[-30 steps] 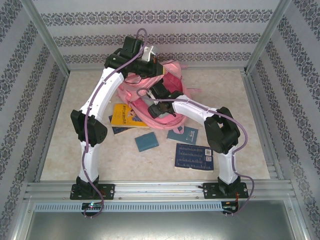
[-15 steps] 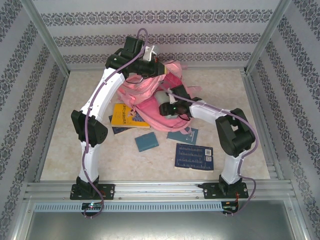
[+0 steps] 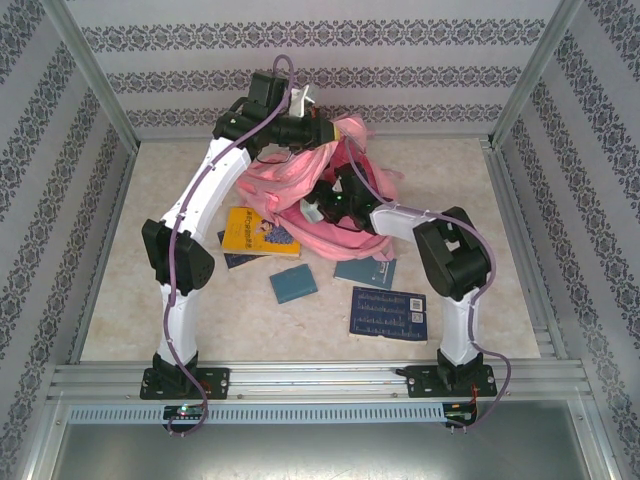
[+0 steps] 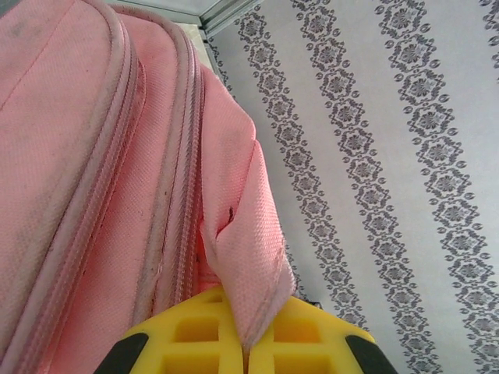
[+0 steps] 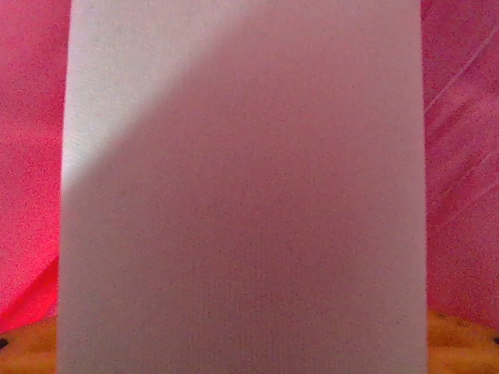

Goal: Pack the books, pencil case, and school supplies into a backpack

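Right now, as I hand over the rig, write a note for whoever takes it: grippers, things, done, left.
Left gripper: shut on a fold of the backpack, holding it up at the far side.
Right gripper: in the backpack's mouth, apparently clamped on the pale pencil case.
Done: case is going in.
Left: release the case, then pack the yellow book, teal-blue book, navy book and the others on the table.

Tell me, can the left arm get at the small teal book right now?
Probably not yet: the left end effector is shut on a fold of the backpack and would have to let go first. The teal book itself lies uncovered.
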Tool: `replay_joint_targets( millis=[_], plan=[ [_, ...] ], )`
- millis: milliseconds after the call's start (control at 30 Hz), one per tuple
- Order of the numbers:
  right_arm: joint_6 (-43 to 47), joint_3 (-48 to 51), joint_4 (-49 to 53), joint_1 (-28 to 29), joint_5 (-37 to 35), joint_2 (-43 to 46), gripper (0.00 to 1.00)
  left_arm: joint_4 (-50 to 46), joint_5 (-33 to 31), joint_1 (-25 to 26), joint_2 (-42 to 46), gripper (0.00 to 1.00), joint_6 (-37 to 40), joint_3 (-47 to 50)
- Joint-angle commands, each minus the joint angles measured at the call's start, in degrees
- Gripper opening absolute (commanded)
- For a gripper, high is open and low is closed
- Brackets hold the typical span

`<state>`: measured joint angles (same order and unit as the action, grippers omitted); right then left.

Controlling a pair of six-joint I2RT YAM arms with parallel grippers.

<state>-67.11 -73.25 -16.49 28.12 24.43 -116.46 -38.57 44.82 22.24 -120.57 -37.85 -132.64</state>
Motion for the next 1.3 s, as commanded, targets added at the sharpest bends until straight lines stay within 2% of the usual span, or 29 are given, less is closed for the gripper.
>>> replay_joint_targets(
  millis=[0,167,433,500,567,867,1033,1267],
  plan=[
    [-11.35,-2.31,-7.4,1.21,-4.71,-2.67,0.57,12.9,5.22,1.47,5.33,0.0,-4.77,-1.18],
    [-16.55,-6.08,-14.62,2.41,-6.82,-7.32,0.61,13.35,5.5,2.18,4.59,0.0,-5.65,-2.66],
    [-21.55,-15.24,-15.02,4.08,-8.01,-13.38,0.69,13.43,5.71,3.45,3.25,0.0,-6.37,-3.59],
    [-20.07,-18.67,-13.11,4.63,-6.29,-14.71,0.8,13.17,5.57,3.47,3.03,0.0,-6.01,-3.9],
    [-18.33,-19.77,-10.67,5.22,-5.86,-14.72,0.97,11.31,5.03,3.44,2.51,0.0,-4.84,-4.81],
    [-14.27,-7.62,-9.12,4.28,-10.92,-6.95,0.98,6.92,3.06,2.06,1.83,0.0,-1.28,-5.99],
    [-11.52,-2.75,-7.14,3.48,-11.46,-2.52,0.98,5.62,2.24,1.18,1.33,0.0,-0.09,-6.13],
    [-9.87,2.75,-9.39,1.83,-11.0,1.84,0.98,3.45,1.28,1.14,0.34,0.0,1.93,-6.05]
  ],
)
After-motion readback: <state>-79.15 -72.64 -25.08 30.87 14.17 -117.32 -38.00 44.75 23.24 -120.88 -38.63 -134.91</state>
